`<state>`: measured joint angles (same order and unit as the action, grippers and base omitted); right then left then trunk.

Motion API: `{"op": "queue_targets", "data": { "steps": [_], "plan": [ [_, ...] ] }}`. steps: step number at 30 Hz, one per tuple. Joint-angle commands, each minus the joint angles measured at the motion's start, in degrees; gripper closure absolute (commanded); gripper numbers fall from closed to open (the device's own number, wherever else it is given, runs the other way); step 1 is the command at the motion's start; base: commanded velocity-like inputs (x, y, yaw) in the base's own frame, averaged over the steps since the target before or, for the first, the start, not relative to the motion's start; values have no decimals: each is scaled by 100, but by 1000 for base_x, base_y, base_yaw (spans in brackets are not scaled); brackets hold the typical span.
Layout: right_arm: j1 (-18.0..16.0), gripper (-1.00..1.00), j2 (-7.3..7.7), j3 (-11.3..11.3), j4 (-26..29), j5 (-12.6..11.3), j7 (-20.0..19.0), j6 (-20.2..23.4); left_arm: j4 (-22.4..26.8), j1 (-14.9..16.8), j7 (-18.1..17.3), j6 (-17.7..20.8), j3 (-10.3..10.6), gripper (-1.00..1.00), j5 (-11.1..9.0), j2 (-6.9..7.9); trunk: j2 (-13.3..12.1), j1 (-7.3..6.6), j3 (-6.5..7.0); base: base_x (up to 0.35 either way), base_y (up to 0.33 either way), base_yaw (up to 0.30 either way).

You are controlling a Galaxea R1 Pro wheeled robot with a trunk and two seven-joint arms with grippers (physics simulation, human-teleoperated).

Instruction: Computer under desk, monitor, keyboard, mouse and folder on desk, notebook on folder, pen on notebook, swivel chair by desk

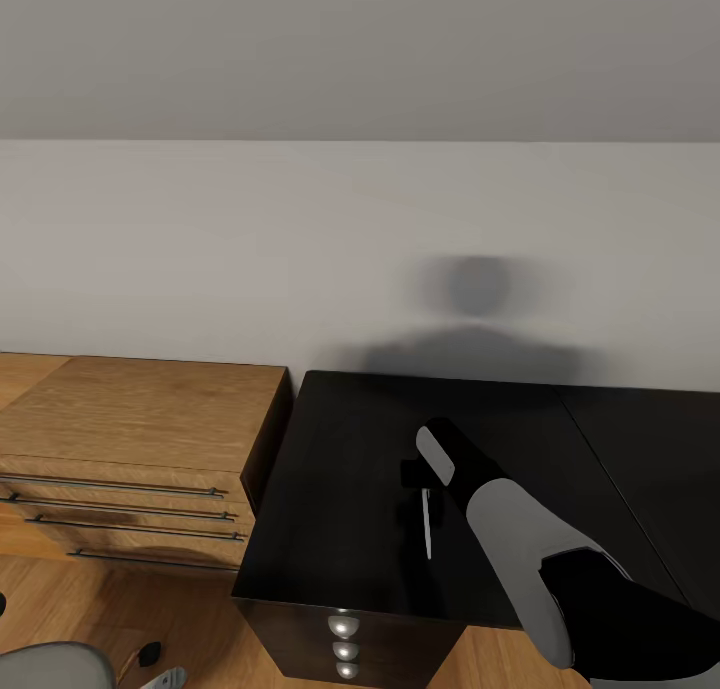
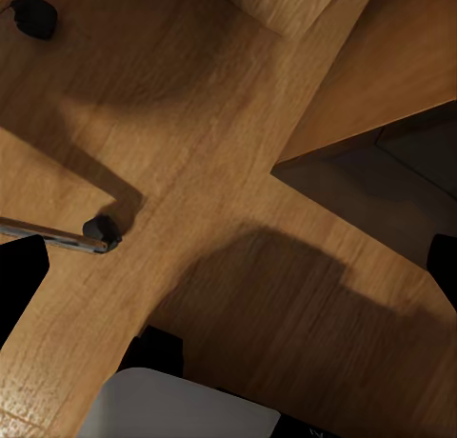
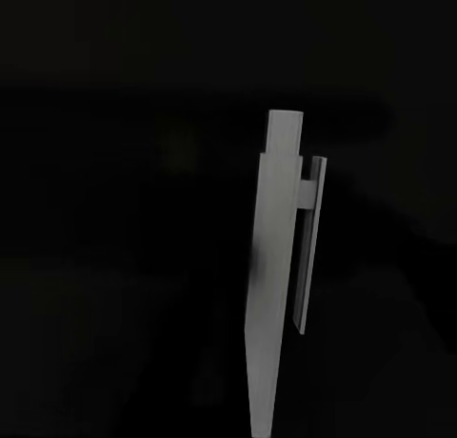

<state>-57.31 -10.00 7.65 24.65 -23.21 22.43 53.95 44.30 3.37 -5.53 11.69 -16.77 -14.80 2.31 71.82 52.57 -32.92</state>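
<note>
Right end effector (image 1: pixel 418 477): you have it low over the pen (image 1: pixel 427 522); finger spread can't be told.
Pen: flat on the black worktop (image 1: pixel 330 489).

right arm (image 1: pixel 520 539) outstretched, wrist angled down — gripper state hidden

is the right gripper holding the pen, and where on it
Cannot be told: the right gripper sits above the pen on the desk, fingers hidden.
</note>
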Motion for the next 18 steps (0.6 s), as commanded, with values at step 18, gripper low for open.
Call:
{"op": "queue_targets", "data": {
  "steps": [18],
  "plan": [
    [-30, 100, 0, -2, -96, -197, 51, 17, 9, 1, -27, 44, -19, -100, -47, -2, 3, 1, -7, 0, 0, 0]
  ]
}}
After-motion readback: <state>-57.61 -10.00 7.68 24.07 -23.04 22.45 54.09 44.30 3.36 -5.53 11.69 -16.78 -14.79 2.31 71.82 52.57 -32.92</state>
